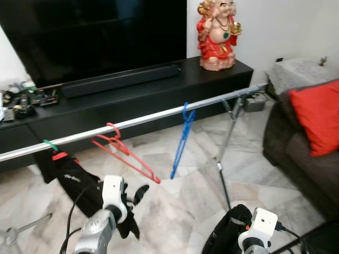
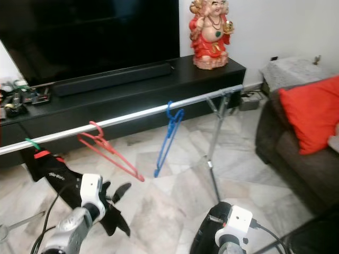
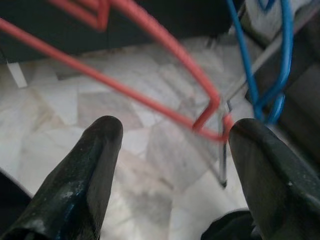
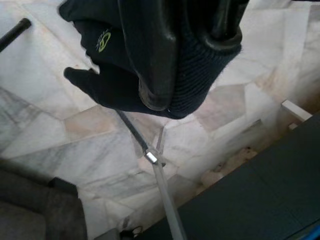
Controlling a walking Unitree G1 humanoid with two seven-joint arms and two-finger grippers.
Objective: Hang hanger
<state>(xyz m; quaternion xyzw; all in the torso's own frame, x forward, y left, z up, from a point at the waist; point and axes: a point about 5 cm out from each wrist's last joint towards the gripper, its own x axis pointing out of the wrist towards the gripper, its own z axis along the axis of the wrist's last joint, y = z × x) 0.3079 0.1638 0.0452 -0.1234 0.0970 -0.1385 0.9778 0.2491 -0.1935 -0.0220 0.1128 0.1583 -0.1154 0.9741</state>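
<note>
Left gripper: low in the foreground, below the rail; its two black fingers spread wide with nothing between them, the corner of the red hanger just beyond the tips.
Right gripper: low at the right, fingers closed on a black glove over the marble floor.
Red hanger: hooked on the silver rail, tilted down toward the robot's right.
Blue hanger: hooked on the same rail to the right of the red one, hanging nearly straight.
Black garment: hangs from the rail at the left on a green hook.
Rail stand: legs at the right end.
Behind: black TV cabinet, soundbar, red figurine.
Right side: dark sofa with red cushion.
</note>
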